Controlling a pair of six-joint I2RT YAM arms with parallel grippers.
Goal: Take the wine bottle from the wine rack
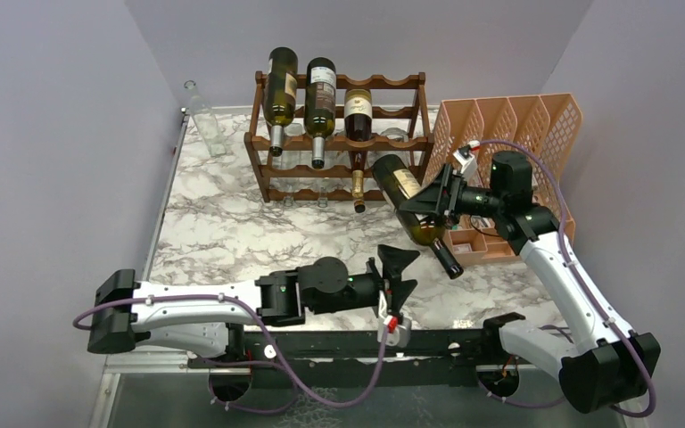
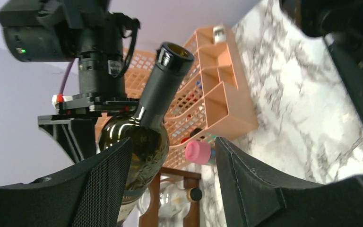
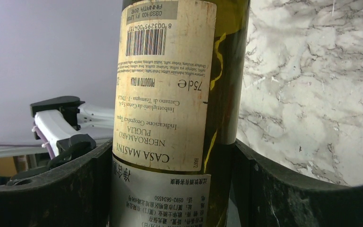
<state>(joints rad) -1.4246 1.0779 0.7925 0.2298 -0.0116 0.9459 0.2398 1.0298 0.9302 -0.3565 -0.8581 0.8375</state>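
Observation:
The dark reddish-brown wine rack (image 1: 403,141) stands at the back of the marble table with three bottles (image 1: 321,102) lying in it. My right gripper (image 1: 434,205) is shut on the body of a dark green wine bottle (image 1: 408,198) and holds it in the air in front of the rack's right end, neck pointing down toward me. The right wrist view shows its cream label (image 3: 165,85) between the fingers. My left gripper (image 1: 401,272) is open and empty just left of the bottle's neck. In the left wrist view the bottle (image 2: 144,127) hangs beyond the open fingers.
An orange mesh file organizer (image 1: 508,134) stands right of the rack, behind the right arm. A clear empty glass bottle (image 1: 203,116) stands at the back left corner. A pink-capped item (image 2: 197,152) lies near the organizer. Purple walls close in on both sides.

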